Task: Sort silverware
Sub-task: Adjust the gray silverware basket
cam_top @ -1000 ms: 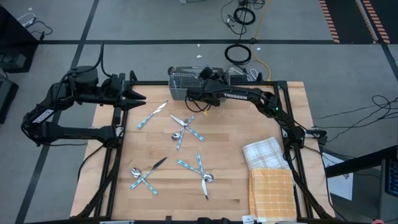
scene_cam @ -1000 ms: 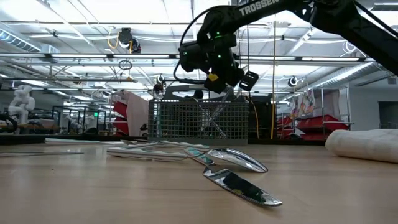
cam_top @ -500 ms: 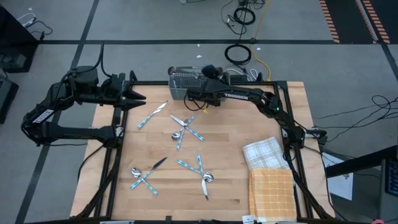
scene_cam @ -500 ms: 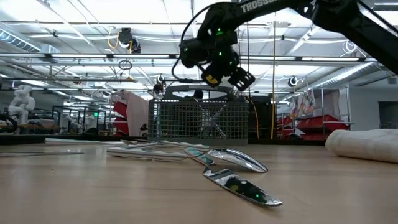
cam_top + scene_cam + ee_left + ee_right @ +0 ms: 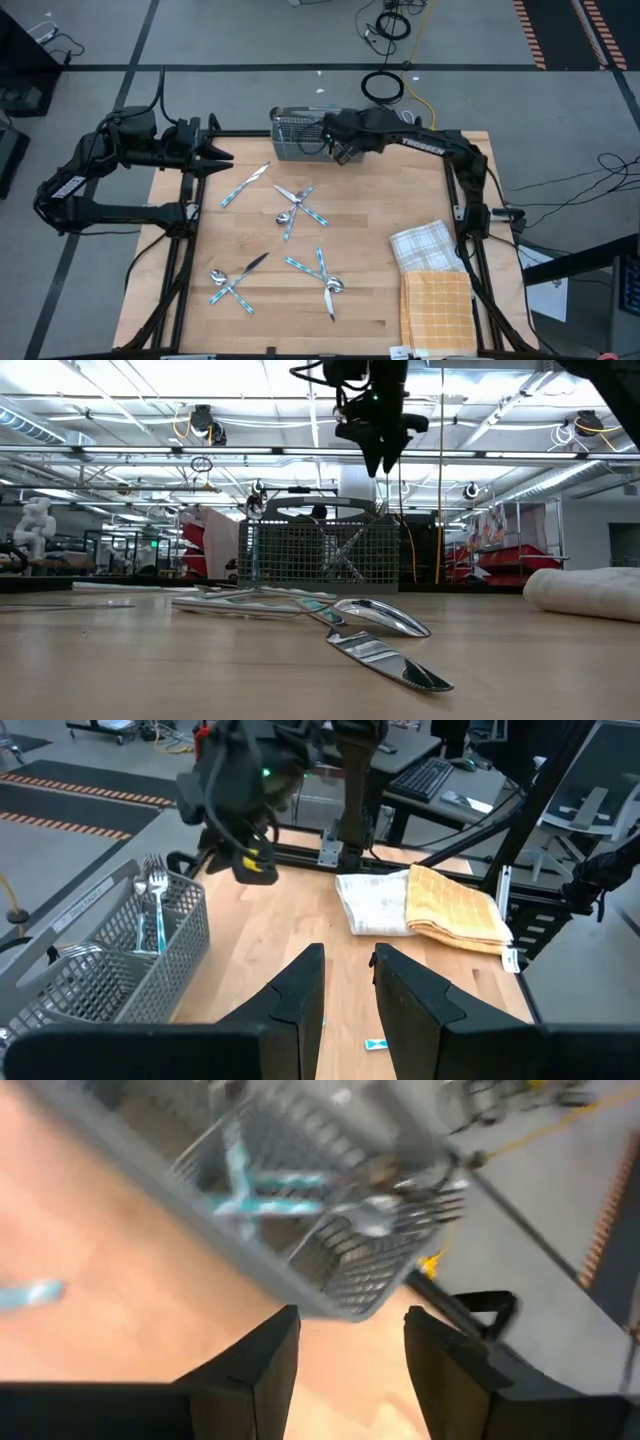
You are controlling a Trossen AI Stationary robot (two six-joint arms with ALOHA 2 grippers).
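Note:
Silverware with light blue handles lies on the wooden table: a knife (image 5: 245,185), a crossed pair (image 5: 295,205), and two clusters (image 5: 322,275) (image 5: 235,282). More pieces (image 5: 152,900) stand upright in the grey mesh caddy (image 5: 295,135) at the far edge. My right gripper (image 5: 385,445) hangs open above the caddy (image 5: 320,555), pointing down, with nothing between its fingers (image 5: 250,1365). My left gripper (image 5: 222,157) waits at the table's far left corner, its fingers (image 5: 300,1000) a little apart around nothing.
A white checked cloth (image 5: 425,245) and an orange cloth (image 5: 437,310) lie folded at the table's right near side. Black frame rails run along the table's left, right and far edges. Bare wood lies between the silverware clusters.
My right gripper has risen a little, still above the caddy. It has moved slightly toward the table's near side and turned to point down at a slant. The silverware on the table has stayed where it was.

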